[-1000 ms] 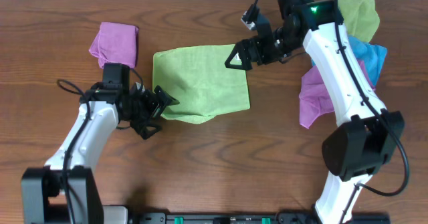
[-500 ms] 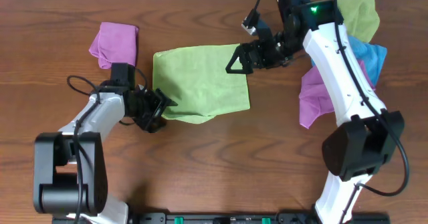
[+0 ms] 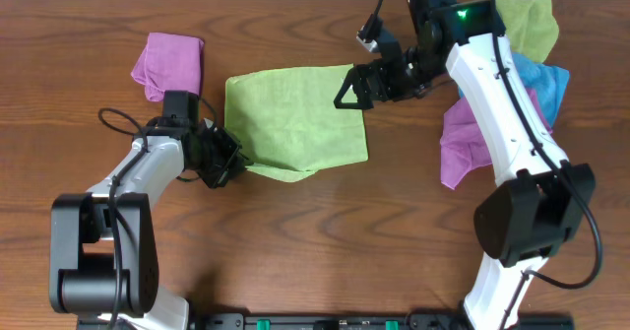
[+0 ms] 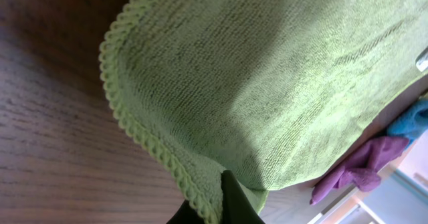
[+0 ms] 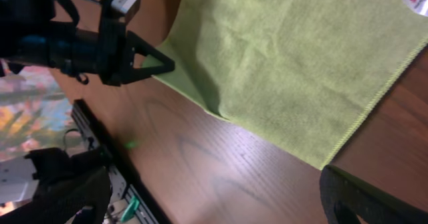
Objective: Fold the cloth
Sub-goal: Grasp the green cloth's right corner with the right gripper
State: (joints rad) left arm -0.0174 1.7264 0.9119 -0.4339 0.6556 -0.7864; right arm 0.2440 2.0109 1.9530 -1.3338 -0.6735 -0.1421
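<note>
The cloth (image 4: 267, 83) is cut off at the left wrist view's top and right edges, and only the ends of the dark fingertips (image 4: 231, 198) are shown at the bottom edge. Overhead, its near-left corner is hidden by the left gripper (image 3: 224, 159).

Left hand (image 3: 224, 159): lowered to lower-left corner of the cloth (image 3: 295, 123); its fingers closed.

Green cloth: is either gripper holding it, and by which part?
The left gripper appears to pinch the cloth by the hem at its near left corner. The right gripper is open above the cloth's right side, not holding it.
</note>
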